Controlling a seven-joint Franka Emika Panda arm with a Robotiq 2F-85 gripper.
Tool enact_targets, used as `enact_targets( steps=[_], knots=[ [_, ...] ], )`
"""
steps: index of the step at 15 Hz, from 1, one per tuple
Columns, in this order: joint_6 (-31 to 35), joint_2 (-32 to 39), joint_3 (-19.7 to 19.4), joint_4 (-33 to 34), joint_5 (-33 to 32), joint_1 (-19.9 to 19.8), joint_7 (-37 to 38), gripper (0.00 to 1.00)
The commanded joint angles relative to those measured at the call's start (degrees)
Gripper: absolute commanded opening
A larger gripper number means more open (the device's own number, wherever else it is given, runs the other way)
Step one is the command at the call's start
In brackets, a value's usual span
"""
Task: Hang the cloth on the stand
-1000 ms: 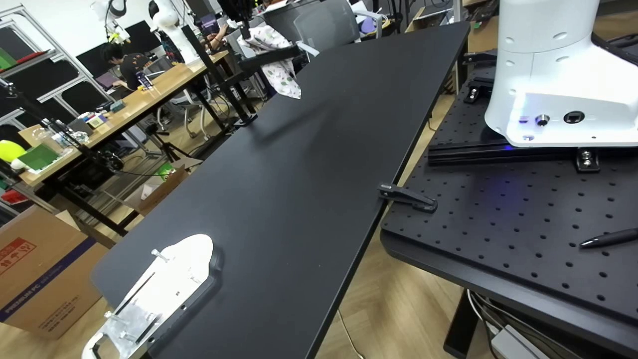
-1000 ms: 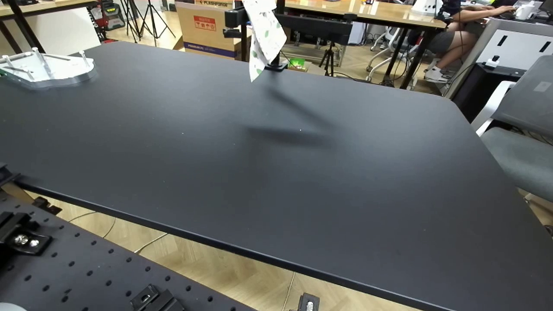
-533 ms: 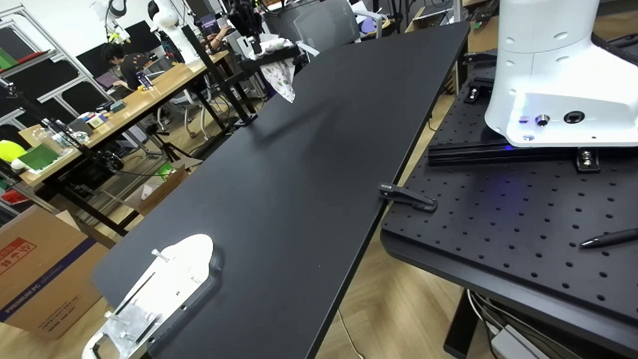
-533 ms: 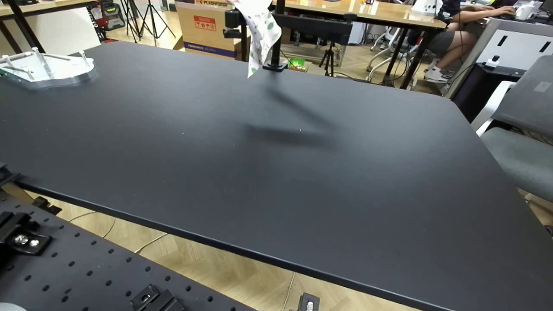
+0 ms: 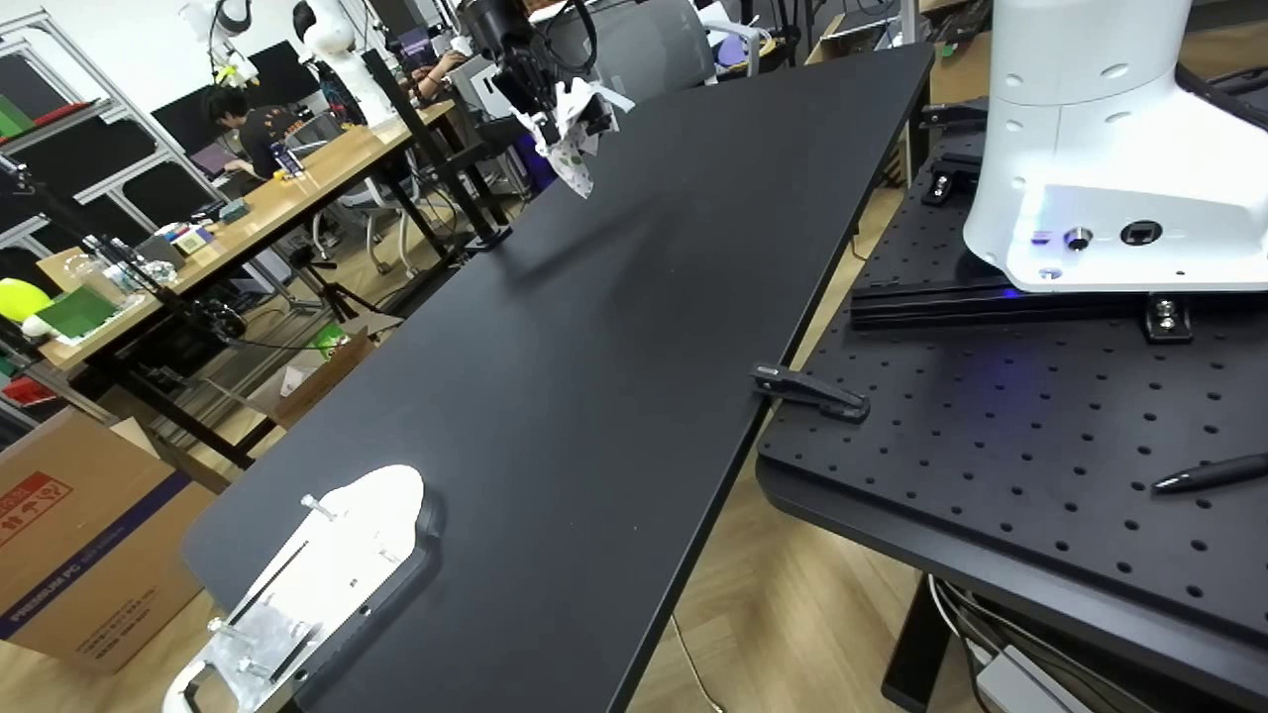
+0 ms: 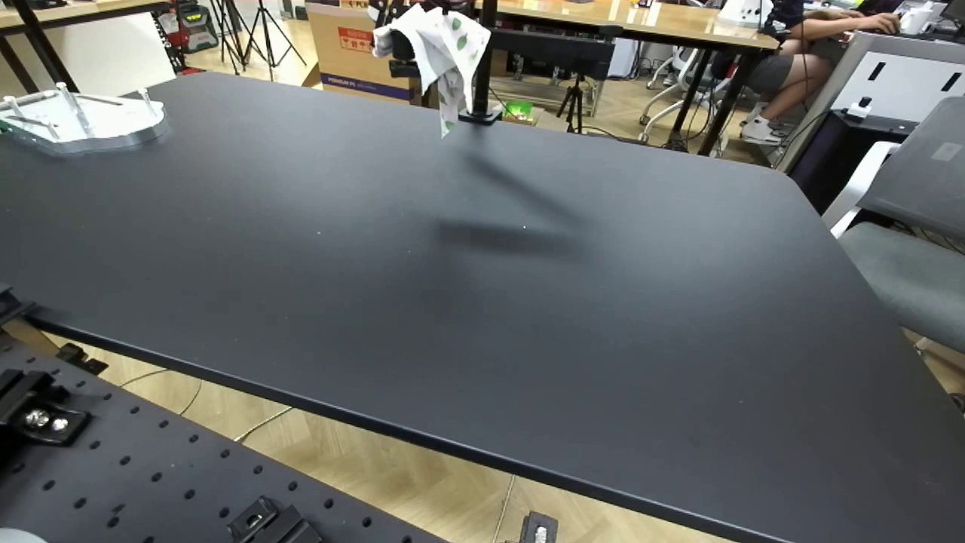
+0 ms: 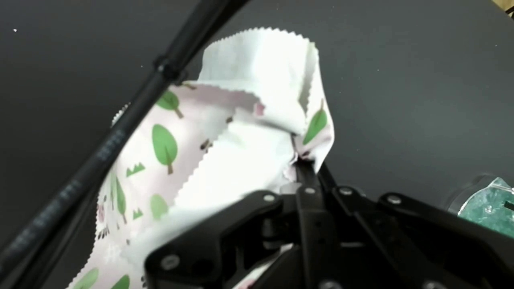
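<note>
Your gripper (image 7: 312, 165) has come lower, near stand (image 6: 554, 51) at far edge of desk (image 6: 490, 332); pinching cloth (image 7: 237, 160) by gathered fold, likely so rest can drape.

White pegged plate (image 5: 332, 569) on black table (image 5: 594, 396); cardboard box (image 5: 99, 555), grey chair (image 6: 923, 181) beside table.

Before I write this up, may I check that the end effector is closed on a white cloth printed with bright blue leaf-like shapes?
The colour is not right: the wrist view shows that the leaf-like shapes are green, not blue. The end effector is indeed closed on the white cloth.
</note>
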Motion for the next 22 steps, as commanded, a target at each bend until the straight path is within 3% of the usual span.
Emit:
enact_targets(
  steps=[1, 2, 3, 4, 15, 22],
  knots=[
    [-1.7, 0.4, 0.3, 0.5, -1.9, 0.3, 1.9, 0.01],
    [-2.2, 0.4, 0.4, 0.7, -2.2, 0.4, 1.8, 0.01],
    [-2.6, 0.4, 0.5, 0.8, -2.5, 0.4, 1.5, 0.28],
    [-2.3, 0.3, 0.6, 0.8, -2.9, 0.4, 1.4, 0.28],
    [1.5, -0.2, 1.8, 0.8, -11.8, 4.3, 2.5, 0.99],
    [6.3, -0.2, 2.1, 0.6, -16.9, 6.0, 3.7, 1.00]
  ],
)
